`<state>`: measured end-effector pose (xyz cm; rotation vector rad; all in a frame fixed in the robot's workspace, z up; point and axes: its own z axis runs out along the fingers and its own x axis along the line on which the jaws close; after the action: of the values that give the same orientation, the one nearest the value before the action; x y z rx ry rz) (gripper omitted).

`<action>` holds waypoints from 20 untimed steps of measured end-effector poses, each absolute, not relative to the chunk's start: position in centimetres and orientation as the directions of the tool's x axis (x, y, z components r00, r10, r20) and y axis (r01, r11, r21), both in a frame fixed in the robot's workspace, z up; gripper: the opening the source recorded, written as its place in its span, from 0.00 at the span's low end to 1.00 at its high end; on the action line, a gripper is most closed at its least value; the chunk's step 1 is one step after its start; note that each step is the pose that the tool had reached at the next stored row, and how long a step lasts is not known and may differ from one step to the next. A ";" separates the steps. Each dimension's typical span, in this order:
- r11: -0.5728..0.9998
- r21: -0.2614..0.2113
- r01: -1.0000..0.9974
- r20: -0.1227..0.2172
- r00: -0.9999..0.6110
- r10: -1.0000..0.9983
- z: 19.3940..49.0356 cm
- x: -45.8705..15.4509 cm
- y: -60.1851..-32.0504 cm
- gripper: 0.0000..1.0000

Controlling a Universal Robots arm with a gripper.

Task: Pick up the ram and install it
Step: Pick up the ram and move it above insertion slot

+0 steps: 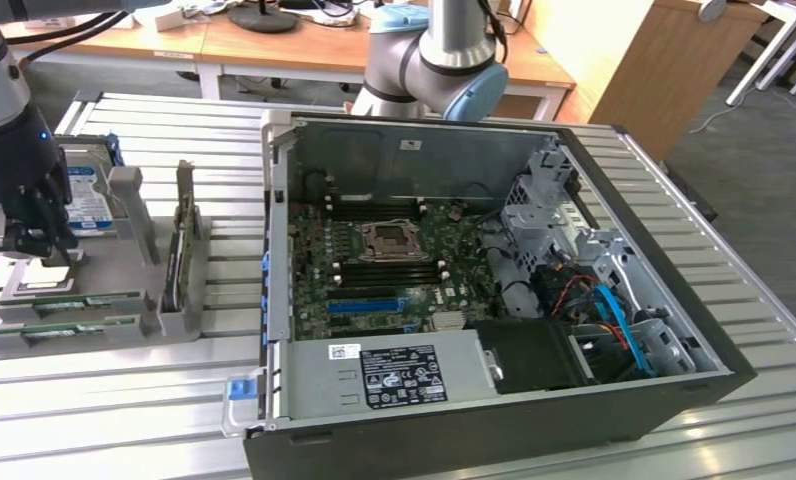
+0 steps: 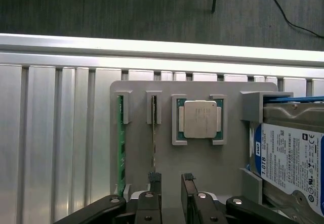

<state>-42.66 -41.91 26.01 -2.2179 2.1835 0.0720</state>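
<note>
Hovering at the exterior view's left with the end effector low over a gray parts holder on the slatted metal bench. Only partly open, both dark fingers a small gap apart, gripping nothing. Poised above the holder's bare floor, short of the square silver processor chip seated in its framed pocket.

Standing on its long edge in a narrow slot just beside that pocket: the ram, thin and green, roughly in line with one fingertip. Impossible to tell whether touching that fingertip or just clear of it. Standing likewise in the next slot, toward the holder's outer side: a second green stick, parallel to the first. Lying on the chip's other side, in an end bay of the holder: a silver hard drive with a blue-and-white label.

Sitting to the exterior view's right of the holder, on the same bench: an open computer case, with the green motherboard exposed, a bare processor socket near its middle, a labelled power supply along the near edge, and blue and orange cables in the drive corner. Rising behind the case: a gray and pale-blue arm joint.

Not yet lifted, judging by the ram's seat in its slot.
</note>
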 end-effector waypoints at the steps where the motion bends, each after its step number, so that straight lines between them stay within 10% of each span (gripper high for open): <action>1: -0.016 0.012 -1.000 -0.053 0.015 -0.998 26.0 -42.7 -41.9 0.30; 20: -0.016 0.012 -1.000 -0.053 0.015 -0.998 25.9 -42.8 -43.7 0.30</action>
<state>-42.79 -43.66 25.94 -2.2177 2.1833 0.0719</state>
